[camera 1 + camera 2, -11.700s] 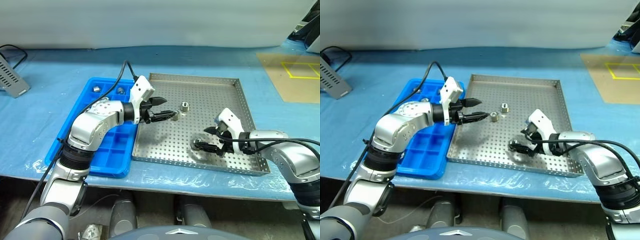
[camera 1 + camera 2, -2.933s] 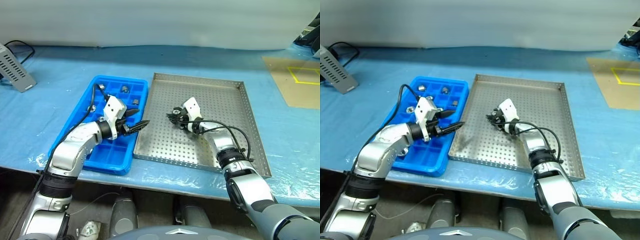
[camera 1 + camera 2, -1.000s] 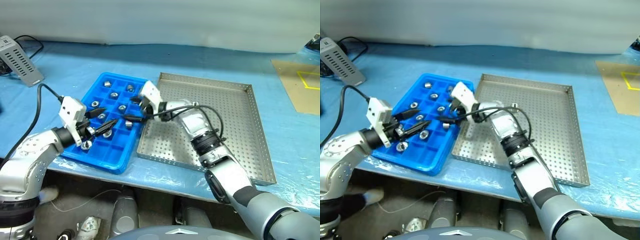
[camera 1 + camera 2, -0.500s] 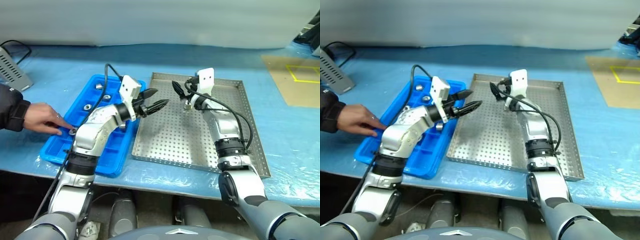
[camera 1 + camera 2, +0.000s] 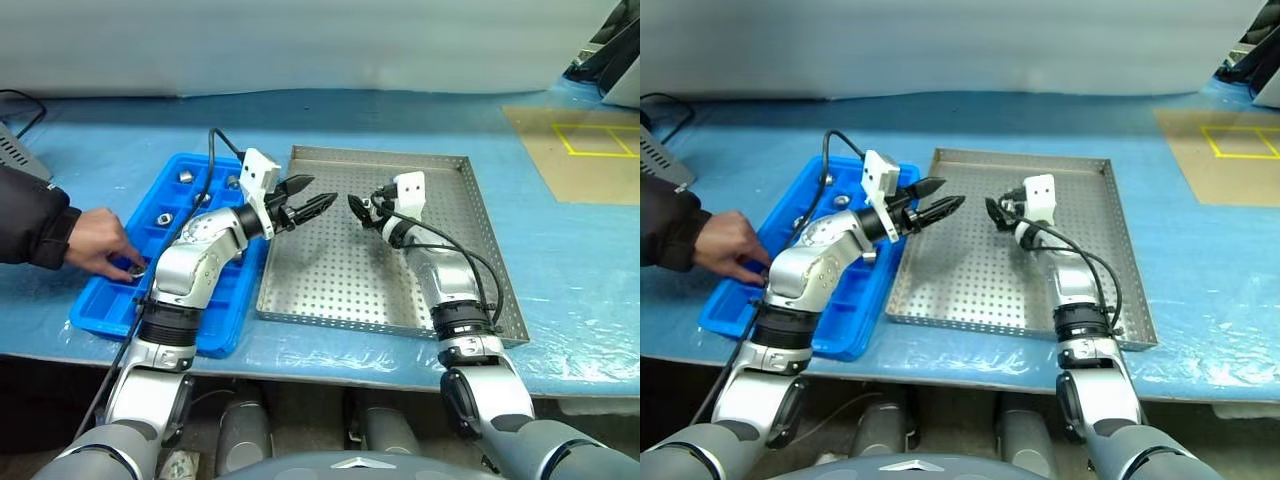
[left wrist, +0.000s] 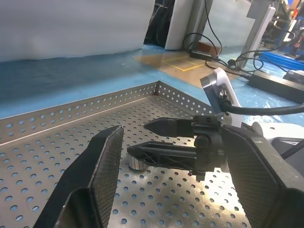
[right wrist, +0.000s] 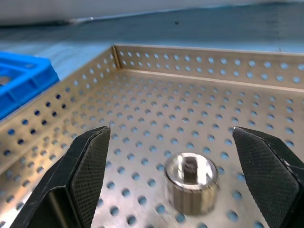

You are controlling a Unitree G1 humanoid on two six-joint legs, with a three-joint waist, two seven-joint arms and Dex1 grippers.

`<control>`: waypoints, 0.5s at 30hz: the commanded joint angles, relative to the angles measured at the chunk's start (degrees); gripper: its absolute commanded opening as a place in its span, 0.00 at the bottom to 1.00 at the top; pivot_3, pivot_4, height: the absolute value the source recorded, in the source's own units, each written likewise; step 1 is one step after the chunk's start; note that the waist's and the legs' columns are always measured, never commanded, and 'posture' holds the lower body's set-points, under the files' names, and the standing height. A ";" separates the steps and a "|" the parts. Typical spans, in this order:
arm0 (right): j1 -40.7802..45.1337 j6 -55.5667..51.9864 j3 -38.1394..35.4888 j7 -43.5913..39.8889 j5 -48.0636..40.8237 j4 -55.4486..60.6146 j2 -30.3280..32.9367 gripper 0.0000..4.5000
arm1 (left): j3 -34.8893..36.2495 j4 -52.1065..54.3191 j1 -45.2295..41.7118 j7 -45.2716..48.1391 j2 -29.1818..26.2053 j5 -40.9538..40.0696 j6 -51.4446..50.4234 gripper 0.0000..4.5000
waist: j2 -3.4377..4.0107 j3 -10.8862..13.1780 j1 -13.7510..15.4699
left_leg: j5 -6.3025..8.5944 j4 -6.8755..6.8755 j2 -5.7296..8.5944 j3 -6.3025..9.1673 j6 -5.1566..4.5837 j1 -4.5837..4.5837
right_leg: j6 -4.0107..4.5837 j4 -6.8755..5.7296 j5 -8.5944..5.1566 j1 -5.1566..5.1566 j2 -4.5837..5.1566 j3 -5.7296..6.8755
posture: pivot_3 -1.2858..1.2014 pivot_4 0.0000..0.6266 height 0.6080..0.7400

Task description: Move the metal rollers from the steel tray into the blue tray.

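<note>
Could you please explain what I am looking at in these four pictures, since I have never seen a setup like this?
This is a humanoid robot with two arms, each ending in a two-fingered black claw. The two wide pictures come from a stereo camera on its head, looking down over a table covered in blue sheeting. The other two come from cameras on its wrists, looking out between each claw's fingers.

On the table lie a perforated steel tray and, to its left, a blue tray with small compartments. The robot moves metal rollers from the first into the second. One roller stands on the steel tray, between the fingers of the open right claw; it is not gripped yet. The left claw hovers open and empty over the steel tray. A person's hand reaches into the blue tray.
</note>
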State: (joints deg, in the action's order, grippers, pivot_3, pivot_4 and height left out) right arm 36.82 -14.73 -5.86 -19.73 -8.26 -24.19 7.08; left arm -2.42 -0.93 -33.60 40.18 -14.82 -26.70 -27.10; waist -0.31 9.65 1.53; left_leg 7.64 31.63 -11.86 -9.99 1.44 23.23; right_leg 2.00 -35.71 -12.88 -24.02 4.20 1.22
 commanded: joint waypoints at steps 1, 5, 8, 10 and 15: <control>1.62 2.23 -0.75 0.51 -0.50 -0.82 0.75 0.96 | 0.62 2.89 -0.04 -0.70 0.10 -0.31 -0.02 0.76 | 0.00 0.00 0.14 | 0.00 0.02 0.00 0.00 0.00 0.00 | 0.00 0.00 0.00 0.01 0.00 0.00 | 0.46 0.24 1.00; 0.66 4.64 0.62 -0.06 0.72 -4.21 0.83 0.96 | 1.00 2.64 -0.37 -1.63 -0.10 0.17 -0.01 0.76 | 0.00 0.00 0.66 | 0.00 0.01 -0.01 0.00 0.01 0.01 | 0.00 0.04 0.00 0.02 0.00 0.02 | 0.47 0.24 1.00; 0.85 7.56 0.52 1.77 1.71 -9.70 0.51 0.96 | 1.08 2.64 -0.77 -2.83 0.20 0.55 0.13 0.76 | 0.00 0.00 0.72 | 0.00 0.01 0.00 -0.01 0.01 0.03 | 0.00 0.06 0.00 0.02 0.00 0.02 | 0.47 0.24 1.00; 0.98 10.34 1.01 1.69 2.11 -11.80 0.08 0.96 | 1.39 3.06 -1.15 -3.92 0.77 0.07 -0.46 0.76 | 0.00 0.00 0.72 | 0.00 0.03 0.00 -0.01 0.01 0.03 | 0.00 0.05 0.00 0.02 0.00 0.02 | 0.47 0.24 1.00; 2.33 12.82 1.65 2.67 2.78 -16.51 -1.35 0.96 | 0.81 3.30 -1.31 -5.04 1.04 0.96 -0.44 0.76 | 0.01 0.00 0.59 | 0.02 0.04 -0.02 -0.01 -0.02 0.01 | 0.00 0.03 0.00 0.02 0.00 0.02 | 0.47 0.24 1.00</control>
State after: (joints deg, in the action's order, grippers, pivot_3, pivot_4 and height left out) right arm 37.86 -3.52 -4.62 -17.26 -5.74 -40.25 6.17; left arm -1.95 0.31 -33.74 35.72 -13.74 -26.14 -27.97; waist -0.31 9.65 2.12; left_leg 7.66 31.67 -11.88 -10.00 1.41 23.23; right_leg 2.00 -35.68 -12.88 -24.00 4.20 1.24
